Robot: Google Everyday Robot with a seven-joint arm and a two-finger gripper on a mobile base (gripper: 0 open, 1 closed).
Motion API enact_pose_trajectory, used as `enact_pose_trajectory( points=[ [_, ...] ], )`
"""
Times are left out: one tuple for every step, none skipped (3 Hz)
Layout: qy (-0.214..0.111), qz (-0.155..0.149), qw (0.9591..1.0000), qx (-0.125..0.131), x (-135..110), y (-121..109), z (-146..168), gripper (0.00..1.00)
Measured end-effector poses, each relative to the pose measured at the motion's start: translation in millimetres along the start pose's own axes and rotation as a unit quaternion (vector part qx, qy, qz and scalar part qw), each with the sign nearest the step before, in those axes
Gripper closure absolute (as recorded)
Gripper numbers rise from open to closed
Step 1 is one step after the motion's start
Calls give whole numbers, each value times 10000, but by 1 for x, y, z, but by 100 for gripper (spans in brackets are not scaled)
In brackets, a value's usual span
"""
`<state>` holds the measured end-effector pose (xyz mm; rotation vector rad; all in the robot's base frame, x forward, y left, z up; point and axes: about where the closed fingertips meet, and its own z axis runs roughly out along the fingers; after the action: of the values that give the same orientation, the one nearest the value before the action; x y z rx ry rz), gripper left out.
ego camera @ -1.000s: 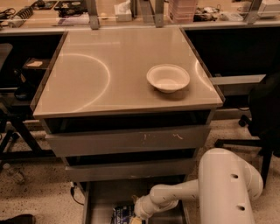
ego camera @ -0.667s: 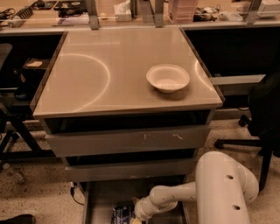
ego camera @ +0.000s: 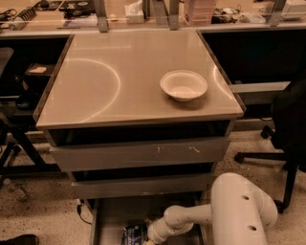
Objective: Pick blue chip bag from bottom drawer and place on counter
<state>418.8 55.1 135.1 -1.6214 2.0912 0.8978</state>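
Note:
The bottom drawer [ego camera: 111, 215] is pulled open at the bottom of the view, a shallow grey tray. The blue chip bag [ego camera: 134, 234] lies on its floor near the front, partly cut off by the frame edge. My white arm reaches down into the drawer from the right, and my gripper [ego camera: 151, 238] is right beside the bag's right edge, mostly out of frame. The counter [ego camera: 110, 81] is the glossy beige cabinet top above, with faint arc marks.
A white bowl [ego camera: 183, 85] sits on the counter's right side. Two grey closed drawer fronts [ego camera: 138, 154] are above the open drawer. A cluttered bench with metal posts [ego camera: 100, 9] runs behind. A black office chair [ego camera: 287, 124] stands at the right. A dark stand is at the left.
My arm's big white elbow has shifted slightly left and down. The gripper stays at the bag in the drawer.

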Motion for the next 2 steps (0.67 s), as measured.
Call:
enact_pose_trajectory(
  points=[
    [-3,8,10000,-1,1,-1,1,20],
    [-3,8,10000,-1,1,-1,1,43]
  ],
)
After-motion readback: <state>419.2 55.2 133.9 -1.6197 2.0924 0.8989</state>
